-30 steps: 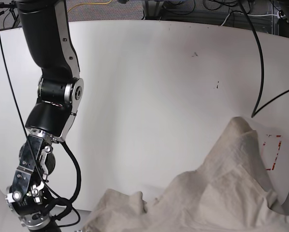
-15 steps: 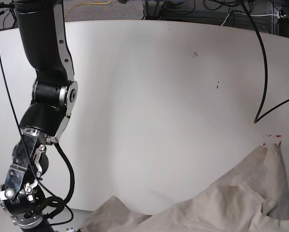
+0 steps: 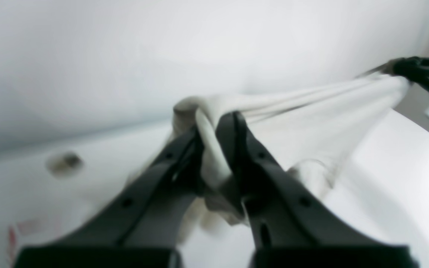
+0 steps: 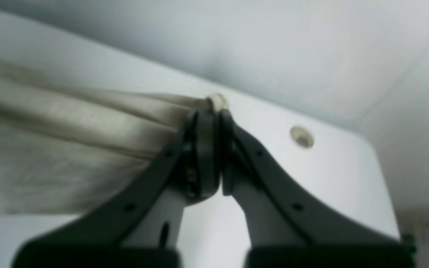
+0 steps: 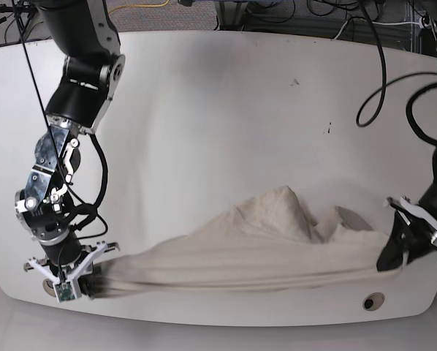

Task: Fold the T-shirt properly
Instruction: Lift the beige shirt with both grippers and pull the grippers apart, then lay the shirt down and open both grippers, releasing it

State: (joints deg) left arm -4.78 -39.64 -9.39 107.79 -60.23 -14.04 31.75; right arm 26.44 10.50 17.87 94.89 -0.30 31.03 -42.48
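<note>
The beige T-shirt [image 5: 262, 248] is stretched in a long band along the front of the white table [image 5: 218, 110], with a rumpled hump in its middle. My right gripper [image 5: 87, 281] is at the front left corner, shut on the T-shirt's left end. In the right wrist view that gripper [image 4: 209, 111] pinches a bunched edge of the T-shirt [image 4: 69, 141]. My left gripper [image 5: 390, 259] holds the other end at the front right. In the left wrist view it [image 3: 214, 124] is shut on a thick fold of the T-shirt [image 3: 311, 111].
A round hole [image 5: 372, 301] is set in the table near the front right edge, beside the left gripper. Another hole [image 4: 302, 137] shows close to the right gripper. Black cables [image 5: 383, 80] hang over the back right. The front edge lies just below the cloth.
The T-shirt was already in both shut grippers, spread along the bottom of the view; now it is pulled taut between both grippers. The right arm swung back and its gripper came into view.
</note>
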